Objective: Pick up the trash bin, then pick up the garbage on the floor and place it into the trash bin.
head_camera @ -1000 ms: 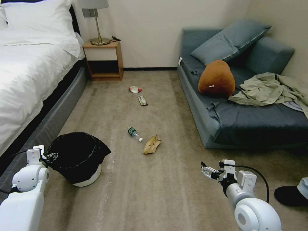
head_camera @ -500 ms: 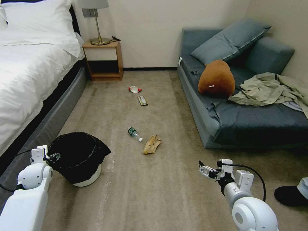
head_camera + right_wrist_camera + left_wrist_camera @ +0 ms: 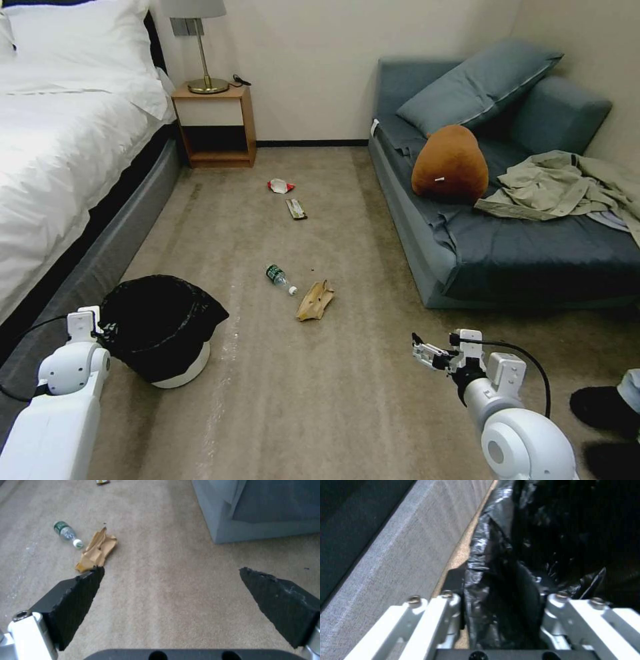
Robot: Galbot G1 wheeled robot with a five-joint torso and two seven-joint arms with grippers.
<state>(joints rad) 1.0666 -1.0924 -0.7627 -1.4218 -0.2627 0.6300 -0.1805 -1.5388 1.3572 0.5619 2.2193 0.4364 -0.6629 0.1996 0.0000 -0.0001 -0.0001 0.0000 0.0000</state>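
Observation:
The trash bin [image 3: 175, 370], white with a black bag over its rim, stands on the carpet beside the bed at lower left. My left gripper [image 3: 107, 328] is at its near-left rim; in the left wrist view the left gripper [image 3: 501, 597] has its fingers pressed on both sides of the bagged rim [image 3: 493, 575]. The garbage lies mid-floor: a tan paper bag [image 3: 315, 300], a clear bottle [image 3: 278, 276], a dark wrapper [image 3: 296, 209] and a red-and-white wrapper [image 3: 280, 186]. My right gripper [image 3: 420, 352] hovers open above bare carpet, right of the paper bag [image 3: 96, 551] and bottle [image 3: 66, 533].
A bed [image 3: 60, 167] runs along the left, with a nightstand [image 3: 215, 127] behind it. A grey sofa [image 3: 520, 247] on the right holds a brown cushion [image 3: 450, 165] and a khaki jacket [image 3: 560, 187]. A person's shoe [image 3: 600, 407] shows at lower right.
My left arm has shifted slightly right and lower against the bin's rim, and the bag's edge has shifted a little. The right gripper has drifted slightly left. The garbage has not moved.

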